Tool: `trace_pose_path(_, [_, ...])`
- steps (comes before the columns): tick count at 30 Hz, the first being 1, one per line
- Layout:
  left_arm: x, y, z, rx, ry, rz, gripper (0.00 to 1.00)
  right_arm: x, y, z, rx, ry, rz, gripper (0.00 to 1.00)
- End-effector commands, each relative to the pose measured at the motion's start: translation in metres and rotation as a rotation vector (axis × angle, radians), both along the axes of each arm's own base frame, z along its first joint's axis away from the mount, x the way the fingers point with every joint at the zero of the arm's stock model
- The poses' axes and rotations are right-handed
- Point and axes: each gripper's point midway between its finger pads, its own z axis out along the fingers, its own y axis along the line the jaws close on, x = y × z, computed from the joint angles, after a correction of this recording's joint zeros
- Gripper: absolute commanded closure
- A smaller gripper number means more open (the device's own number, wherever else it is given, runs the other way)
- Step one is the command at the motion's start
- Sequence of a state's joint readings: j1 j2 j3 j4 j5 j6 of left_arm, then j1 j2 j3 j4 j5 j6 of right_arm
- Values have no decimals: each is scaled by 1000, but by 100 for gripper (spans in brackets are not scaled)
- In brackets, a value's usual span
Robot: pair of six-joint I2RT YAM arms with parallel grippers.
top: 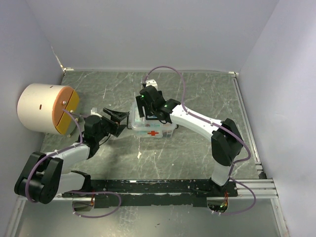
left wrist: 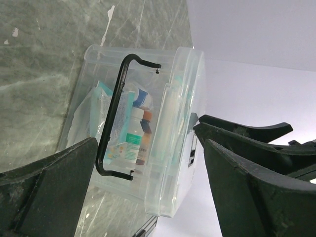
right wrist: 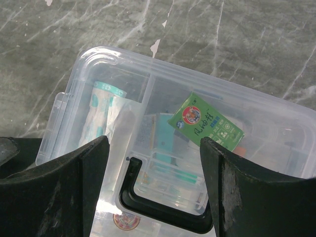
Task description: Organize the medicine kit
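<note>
Medicine kit (top: 154, 127): clear plastic case, lid on, near the middle of the table (top: 207, 98); red cross (top: 153, 133) on the side facing the near edge
Handle (left wrist: 112, 118): black, on the lid
Contents: green sachet (right wrist: 205, 121), blue-and-white packets, 2 small bottles (left wrist: 133, 133), all seen through the plastic
Right gripper (top: 147, 113): over the kit, fingers wide, 1 each side of the handle, gripping nothing
Left gripper (top: 127, 120): just beside the kit's left end, fingers spread fully, holding nothing
Cylinder (top: 47, 108): white and orange, at the left edge, well apart from the kit
</note>
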State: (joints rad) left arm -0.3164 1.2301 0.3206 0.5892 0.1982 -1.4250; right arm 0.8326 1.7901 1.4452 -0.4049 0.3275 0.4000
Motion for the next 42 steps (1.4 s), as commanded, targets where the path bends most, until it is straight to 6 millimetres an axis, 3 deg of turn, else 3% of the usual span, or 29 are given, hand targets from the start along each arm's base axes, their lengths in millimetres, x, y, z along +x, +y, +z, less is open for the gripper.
trace_pose_path(1, [0, 0, 0, -29, 19, 23, 1, -26, -17, -45, -96, 139, 8, 26])
trace_pose_path(6, [-4, 8, -9, -63, 58, 90, 1, -26, -17, -45, -95, 142, 7, 27])
trace_pose_path(22, [4, -20, 20, -278, -42, 1, 1, -27, -16, -46, -90, 143, 5, 27])
trace_pose_path(33, [-2, -21, 28, -172, -84, -28, 4, -28, -17, -45, -84, 142, 6, 27])
trace_pose_path(42, [-10, -30, 22, 36, -79, -115, 6, -29, -18, -52, -90, 155, -5, 27])
